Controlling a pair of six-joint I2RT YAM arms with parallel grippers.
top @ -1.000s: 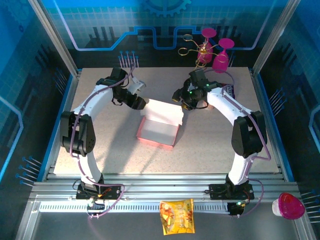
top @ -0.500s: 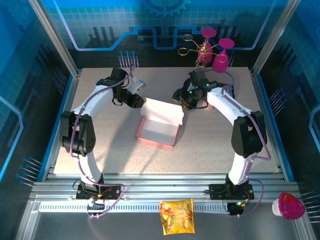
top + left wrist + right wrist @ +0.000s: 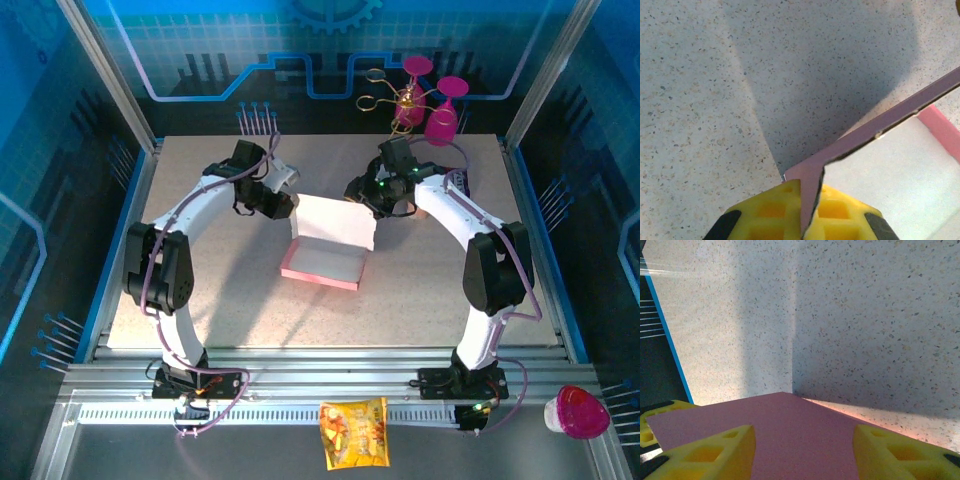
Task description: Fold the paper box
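The paper box (image 3: pixel 322 268) sits at the middle of the worktop (image 3: pixel 200 290). It is thin matte pink cardboard, formed into a shallow rectangular tray with low walls. A broad flat panel (image 3: pixel 336 222) stands up from its far side and shows its paler, almost white inner face. The left gripper (image 3: pixel 284 204) meets that panel at its far left corner. From the left wrist, the gripper (image 3: pixel 810 195) is pinched on the card, whose corner runs edge-on as a thin mauve strip between the two blocky yellow fingers (image 3: pixel 774 212). The pale inside of the box (image 3: pixel 900 170) and a brighter pink wall lie to the right. The right gripper (image 3: pixel 368 204) is at the panel's far right corner. In the right wrist view its ribbed yellow fingers (image 3: pixel 710 452) stand wide apart, and the smooth dusky pink face of the card (image 3: pixel 790 430) spans the gap between them. Whether they press on the card cannot be told. The worktop (image 3: pixel 865 305) is a hard, pale, finely speckled surface. Beyond its far edge stand two glossy magenta goblets (image 3: pixel 440 110), and a crinkled yellow-orange snack bag (image 3: pixel 353 432) lies on the metal rail at the near edge.
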